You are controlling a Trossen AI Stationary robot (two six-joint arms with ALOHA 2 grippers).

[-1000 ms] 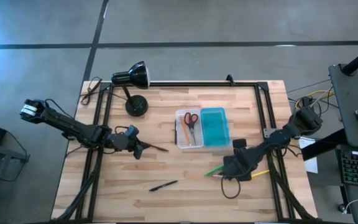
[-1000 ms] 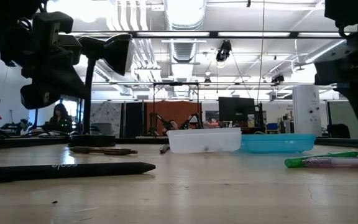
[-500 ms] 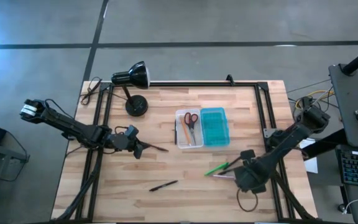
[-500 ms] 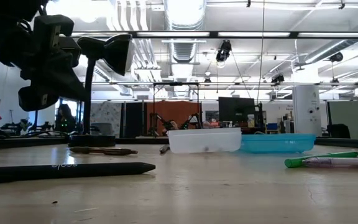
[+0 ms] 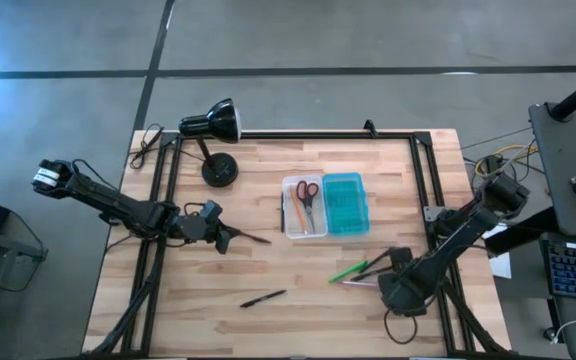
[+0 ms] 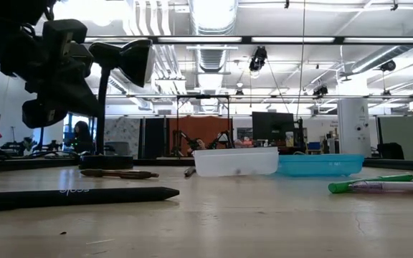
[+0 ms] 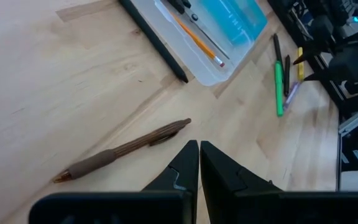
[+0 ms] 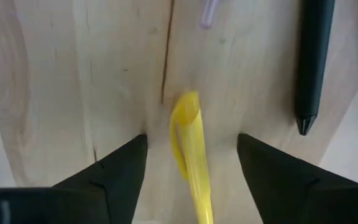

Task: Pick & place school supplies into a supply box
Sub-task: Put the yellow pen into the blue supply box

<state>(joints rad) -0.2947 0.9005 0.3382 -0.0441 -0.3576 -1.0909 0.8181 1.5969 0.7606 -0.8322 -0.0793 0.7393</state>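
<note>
The supply box lies mid-table, its clear half holding red-handled scissors and an orange pencil, its teal half to the right. My left gripper is shut and hovers just short of a brown pen that lies flat on the wood. My right gripper is open near the table's near-right corner; its fingers stand on either side of a yellow pen without touching it. A green pen and a black pen also lie on the table.
A black desk lamp stands at the far left, its base on the table. Another black pen lies along the box's left side. Beside the yellow pen lie a dark pen and a pale pink one. Black frame rails edge the table.
My right gripper has moved from beside the green pen toward the table's near-right corner and has dropped out of the low view. It now sits over the yellow pen. The left arm and the supplies have kept still.
</note>
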